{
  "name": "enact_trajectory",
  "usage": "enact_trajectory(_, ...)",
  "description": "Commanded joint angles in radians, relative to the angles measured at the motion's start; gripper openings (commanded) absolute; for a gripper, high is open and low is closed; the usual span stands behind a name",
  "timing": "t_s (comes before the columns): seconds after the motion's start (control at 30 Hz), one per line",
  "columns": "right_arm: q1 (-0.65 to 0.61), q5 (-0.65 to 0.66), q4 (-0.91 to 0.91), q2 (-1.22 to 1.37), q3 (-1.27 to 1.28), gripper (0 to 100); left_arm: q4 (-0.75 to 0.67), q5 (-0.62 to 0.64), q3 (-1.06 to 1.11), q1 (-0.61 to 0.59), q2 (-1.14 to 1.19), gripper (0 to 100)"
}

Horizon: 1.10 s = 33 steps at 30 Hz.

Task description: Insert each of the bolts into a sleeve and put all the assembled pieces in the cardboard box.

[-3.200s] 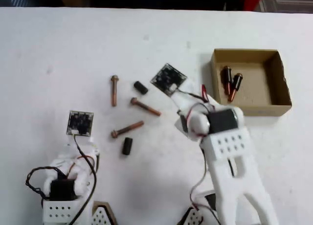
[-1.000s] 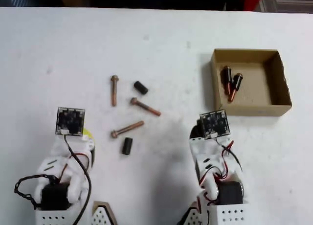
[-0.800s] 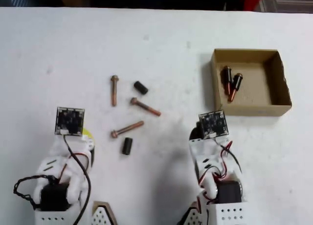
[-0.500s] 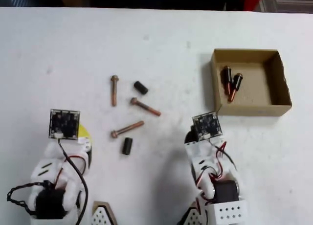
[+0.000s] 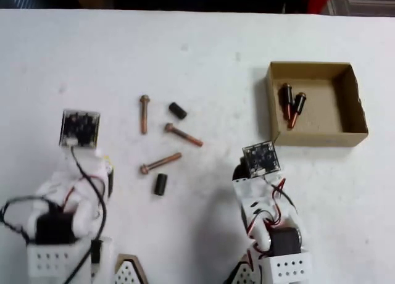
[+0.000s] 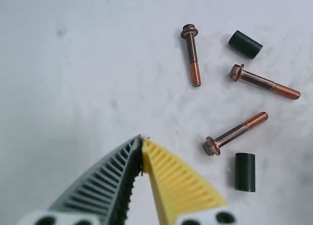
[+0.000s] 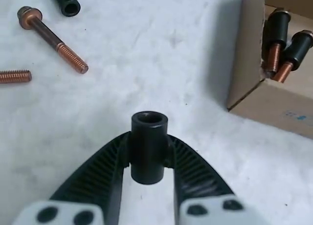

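The white table is holding everything. The cardboard box is sitting near 2 o'clock on it, and two finished pieces are lying inside. The right claw is waiting at about 7 o'clock from the box. It is squeezing a black sleeve, whose open hole is pointing out past the tips. The left claw is pinched shut on nothing, at 9 o'clock from the closest bolt. Two other bolts are lying just past it, toward 12 o'clock. Two spare sleeves are resting beside them. I think the job now is getting a bolt into the held sleeve. To do it well, the left claw should be opening wide and grabbing the closest bolt near its head. That way the pointy end is sticking out. The right claw should be keeping the sleeve steady while the bolt is lining up straight with the hole.
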Motion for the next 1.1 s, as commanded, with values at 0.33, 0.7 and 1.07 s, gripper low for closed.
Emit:
enact_trajectory(0.33, 0.001, -0.009, -0.027, -0.008, 0.008, 1.6, -0.345, 0.003, -0.12, 0.124, 0.476, 2)
enact_trajectory(0.7, 0.001, -0.005, -0.027, -0.008, 0.008, 1.6, -0.359, 0.003, -0.396, 0.165, 0.832, 5)
enact_trajectory(1.07, 0.001, -0.003, -0.027, -0.008, 0.008, 1.6, -0.358, 0.003, -0.678, 0.163, 1.239, 14)
